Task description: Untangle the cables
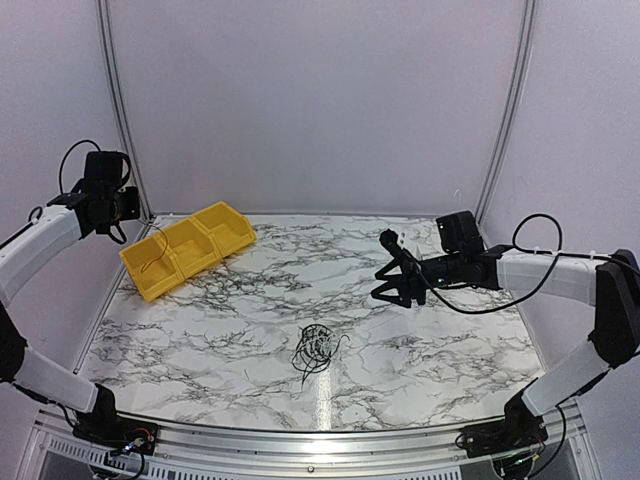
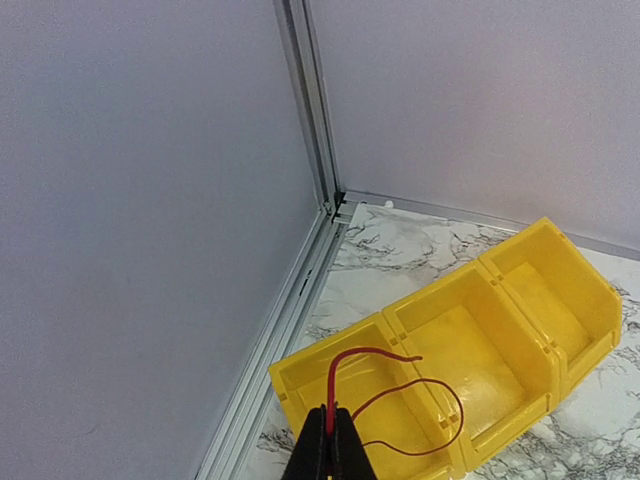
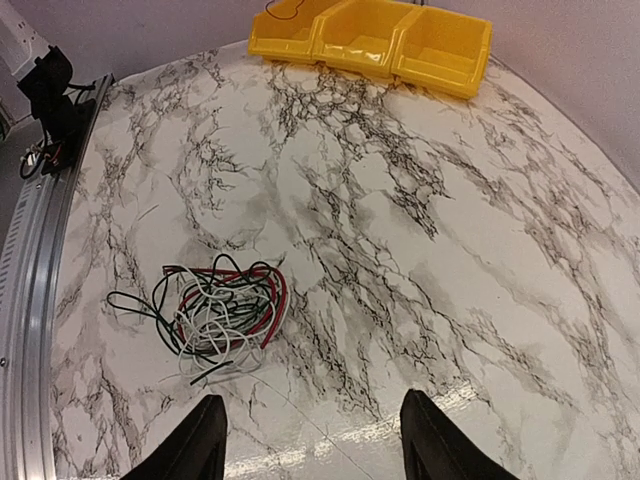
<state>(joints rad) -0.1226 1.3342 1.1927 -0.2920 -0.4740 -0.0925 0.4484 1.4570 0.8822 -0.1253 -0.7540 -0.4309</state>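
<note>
Marble-patterned tabletop (image 1: 200,340) is stretching from the metal rail (image 1: 300,440) at the near edge toward pale walls (image 1: 320,100). Nearest, the cables (image 1: 315,350) are lying in a loose tangle at mid-table. Only the right wrist view is showing their red, white, green and black strands. Past them the right gripper (image 3: 312,398) is hovering with fingers spread, holding nothing. At the far left, the yellow bin (image 2: 500,330) is sitting with three compartments. The left wrist view is showing the left gripper (image 2: 330,445) pinching a red wire (image 2: 331,385) that is looping over the end compartment.
</note>
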